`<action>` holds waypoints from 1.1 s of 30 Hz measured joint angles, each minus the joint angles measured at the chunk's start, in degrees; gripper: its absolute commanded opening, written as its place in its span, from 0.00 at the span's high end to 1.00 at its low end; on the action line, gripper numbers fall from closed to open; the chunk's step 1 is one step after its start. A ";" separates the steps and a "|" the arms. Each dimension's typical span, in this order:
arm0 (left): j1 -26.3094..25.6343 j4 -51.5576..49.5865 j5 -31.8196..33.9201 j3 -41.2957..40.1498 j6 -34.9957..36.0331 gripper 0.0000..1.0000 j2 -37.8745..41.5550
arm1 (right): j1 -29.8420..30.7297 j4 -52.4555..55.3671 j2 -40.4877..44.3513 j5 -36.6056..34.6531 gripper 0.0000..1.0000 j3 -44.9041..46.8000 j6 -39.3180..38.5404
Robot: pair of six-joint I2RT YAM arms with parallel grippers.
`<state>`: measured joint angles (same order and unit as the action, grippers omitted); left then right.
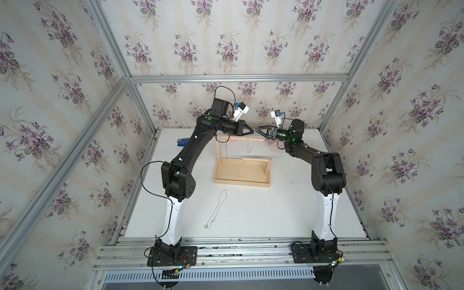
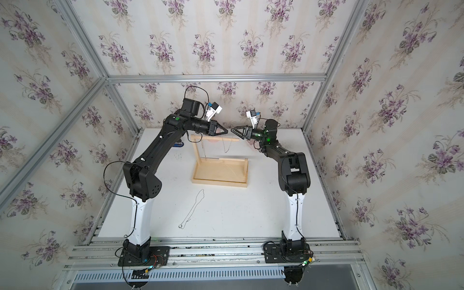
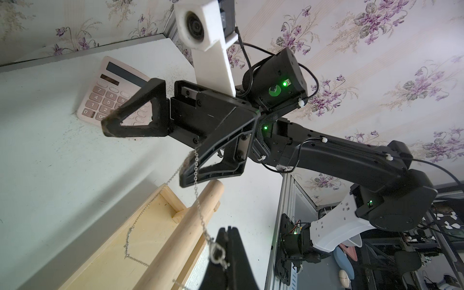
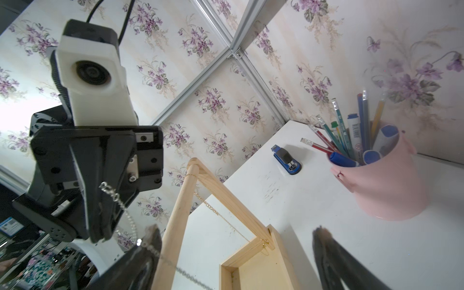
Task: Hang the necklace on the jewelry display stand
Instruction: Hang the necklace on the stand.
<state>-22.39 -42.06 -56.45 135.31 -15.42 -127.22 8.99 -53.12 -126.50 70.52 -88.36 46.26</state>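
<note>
I count one jewelry display stand (image 1: 242,184) on the table (image 1: 288,200). Three chains: silver necklace (image 3: 195,173) pinched in my closed left hand (image 1: 251,131) at the crossbar (image 1: 241,138), gold necklace (image 1: 227,150) hung, third necklace (image 1: 216,211) loose on the table. Right hand (image 3: 144,153) – jaws wide apart.

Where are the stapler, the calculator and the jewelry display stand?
stapler (image 4: 287,160): right wrist view, its blue body.
calculator (image 3: 106,96): left wrist view, its keypad.
jewelry display stand (image 1: 242,184): in a top view, its tray's front wall.

Probably a lab cell dressed as a home office: aluminium framing (image 1: 236,77) over floral wallpaper (image 1: 226,50), white worktop (image 1: 251,213), stapler (image 4: 287,160) near a pink pen cup (image 4: 389,183).
</note>
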 measured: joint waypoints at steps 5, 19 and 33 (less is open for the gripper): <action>0.22 1.53 -0.39 -0.09 -1.09 0.96 0.00 | 0.04 -16.06 -6.27 6.34 0.03 -5.03 15.96; 0.24 2.91 -0.85 0.33 -2.14 0.96 0.00 | 0.35 -38.58 -16.52 12.72 0.00 -16.68 48.83; 0.79 2.97 -0.83 0.74 -3.19 0.96 0.00 | 0.31 -39.85 -14.69 16.90 0.00 -17.16 50.77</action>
<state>-21.61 -39.09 -57.28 136.05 -18.61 -127.22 9.30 -92.97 -141.18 87.42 -105.51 97.03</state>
